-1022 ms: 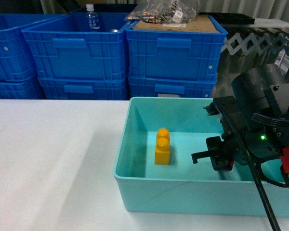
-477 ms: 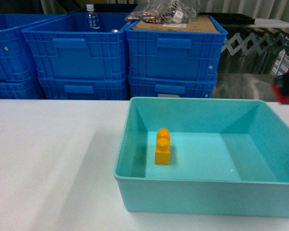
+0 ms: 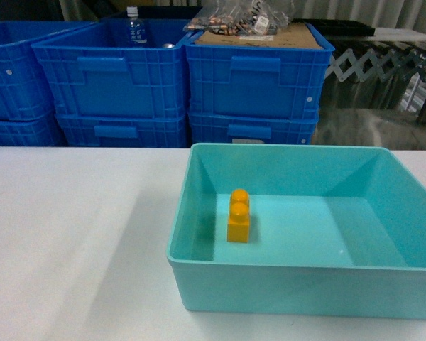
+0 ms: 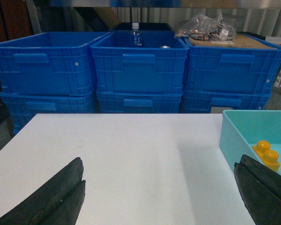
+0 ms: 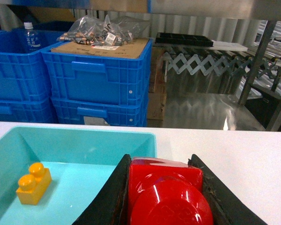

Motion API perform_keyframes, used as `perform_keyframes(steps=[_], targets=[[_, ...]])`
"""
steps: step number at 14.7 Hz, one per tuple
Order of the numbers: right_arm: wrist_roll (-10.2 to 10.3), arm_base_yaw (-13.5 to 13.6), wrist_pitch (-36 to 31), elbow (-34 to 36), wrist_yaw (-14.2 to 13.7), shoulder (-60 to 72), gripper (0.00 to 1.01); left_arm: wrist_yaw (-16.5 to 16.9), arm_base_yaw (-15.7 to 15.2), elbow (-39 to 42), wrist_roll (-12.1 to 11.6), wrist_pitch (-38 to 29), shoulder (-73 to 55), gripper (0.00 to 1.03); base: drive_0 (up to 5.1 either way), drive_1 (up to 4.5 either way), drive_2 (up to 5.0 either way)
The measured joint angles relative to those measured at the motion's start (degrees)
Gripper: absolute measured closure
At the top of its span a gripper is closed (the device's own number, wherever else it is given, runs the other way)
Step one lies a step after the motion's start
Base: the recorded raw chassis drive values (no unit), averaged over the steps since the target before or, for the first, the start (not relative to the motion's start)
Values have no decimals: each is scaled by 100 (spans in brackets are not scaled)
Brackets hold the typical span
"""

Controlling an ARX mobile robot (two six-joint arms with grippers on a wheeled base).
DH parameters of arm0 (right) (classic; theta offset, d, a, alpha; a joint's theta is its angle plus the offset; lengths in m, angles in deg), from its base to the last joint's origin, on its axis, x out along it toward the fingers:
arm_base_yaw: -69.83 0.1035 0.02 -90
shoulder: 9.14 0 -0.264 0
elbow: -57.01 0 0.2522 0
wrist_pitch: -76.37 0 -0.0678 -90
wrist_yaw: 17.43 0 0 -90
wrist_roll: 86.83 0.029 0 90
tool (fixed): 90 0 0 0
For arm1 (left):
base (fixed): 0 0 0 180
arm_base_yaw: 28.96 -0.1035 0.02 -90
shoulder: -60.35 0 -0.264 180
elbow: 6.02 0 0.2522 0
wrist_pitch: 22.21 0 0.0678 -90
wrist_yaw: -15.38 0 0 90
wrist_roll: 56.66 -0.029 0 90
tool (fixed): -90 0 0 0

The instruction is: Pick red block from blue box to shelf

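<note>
The red block [image 5: 166, 192] fills the bottom of the right wrist view, stud toward the camera, with my right gripper [image 5: 160, 164] shut on it just past the right end of the blue box [image 5: 84, 136]. Neither that gripper nor the block shows in the head view. The blue box [image 3: 284, 284] sits on the white table and holds only a yellow-orange two-stud brick [image 3: 238, 216]. A steel upright of the shelf [image 5: 256, 65] stands at the back right. My left gripper [image 4: 160, 161] hangs open over bare table, left of the box [image 4: 234, 136].
Stacked dark blue ribbed crates [image 3: 255, 78] line the far side of the table. One holds a water bottle [image 3: 133, 25]; another carries cardboard with bags of small parts [image 3: 241, 18]. A folding lattice barrier [image 5: 201, 63] stands behind on the right.
The right arm, over the box's right part one second ago, has swung out of the head view to the right with the red block in its grip. The yellow brick and box stay put.
</note>
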Motion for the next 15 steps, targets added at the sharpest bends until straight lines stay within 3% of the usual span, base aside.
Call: perform_keyframes(steps=[3, 4, 5, 8, 9, 15], targets=[[2, -256, 315, 352, 227, -660, 73, 0, 0, 0, 0, 0, 0, 5, 0, 0, 0], [2, -638, 507, 472, 702, -977, 73, 2, 0, 0, 0, 0, 0, 5, 0, 0, 0], [4, -822, 625, 538, 717, -1200, 73, -7, 0, 0, 0, 0, 0, 5, 0, 0, 0], [9, -774, 1086, 702, 782, -1818, 73, 0, 0, 0, 0, 0, 0, 5, 0, 0, 0], [9, -774, 881, 868, 782, -1878, 73, 0, 0, 0, 0, 0, 0, 5, 0, 0, 0], [9, -774, 1987, 868, 782, -3001, 73, 2, 0, 0, 0, 0, 0, 5, 0, 0, 0]])
